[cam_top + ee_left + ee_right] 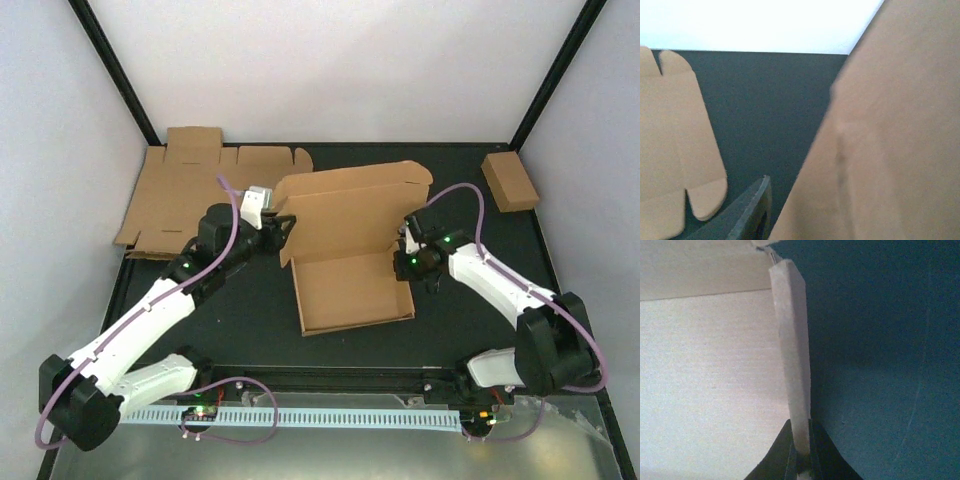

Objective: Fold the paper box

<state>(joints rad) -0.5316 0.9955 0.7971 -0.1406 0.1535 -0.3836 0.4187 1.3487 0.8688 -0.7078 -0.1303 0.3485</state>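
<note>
The paper box lies open mid-table, a shallow brown cardboard tray with its lid standing up at the back. My right gripper is shut on the tray's upright right side wall, which runs up between the two dark fingers of this gripper. My left gripper is at the box's left edge, by the lid's corner. In the left wrist view, cardboard fills the right side. One finger shows a little apart from it, and the other is hidden.
A flat unfolded cardboard blank lies at the back left, also seen as a blank in the left wrist view. A small closed brown box sits at the back right. A white slotted rail runs along the near edge.
</note>
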